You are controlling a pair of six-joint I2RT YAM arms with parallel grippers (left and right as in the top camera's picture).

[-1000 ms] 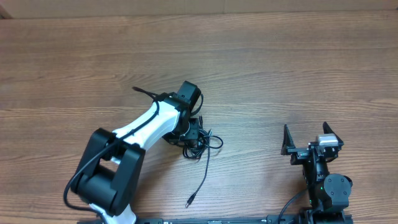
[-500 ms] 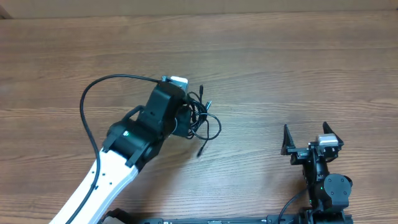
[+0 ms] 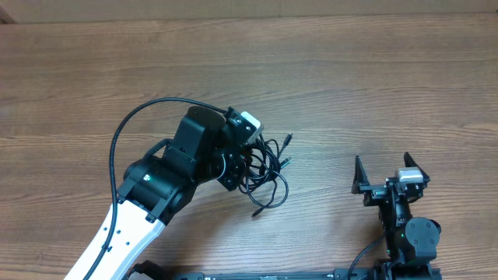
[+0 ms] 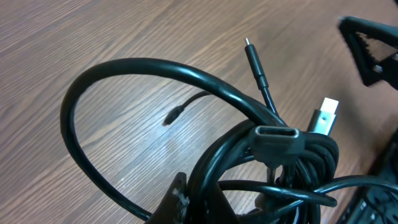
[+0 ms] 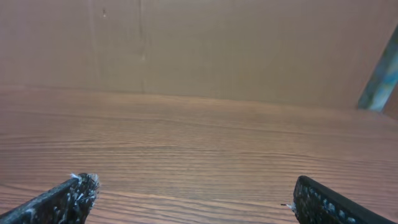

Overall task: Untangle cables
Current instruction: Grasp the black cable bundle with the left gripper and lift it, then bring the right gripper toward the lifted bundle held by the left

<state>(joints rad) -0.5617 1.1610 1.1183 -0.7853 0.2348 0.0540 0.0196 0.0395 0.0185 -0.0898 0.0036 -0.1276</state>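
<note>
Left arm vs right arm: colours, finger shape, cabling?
Left arm: white link, black joint housings, a black cable arching beside it. Right arm: all black, with a thin lead at its base. Each wrist carries a pale camera block. Right gripper fingers are black, tapered, rough-edged.

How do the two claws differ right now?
The left gripper is clamped on the cable bundle; the right gripper is open and empty. The left gripper is over the middle of the table; the right gripper is held above its right side. Both have two black fingers.
</note>
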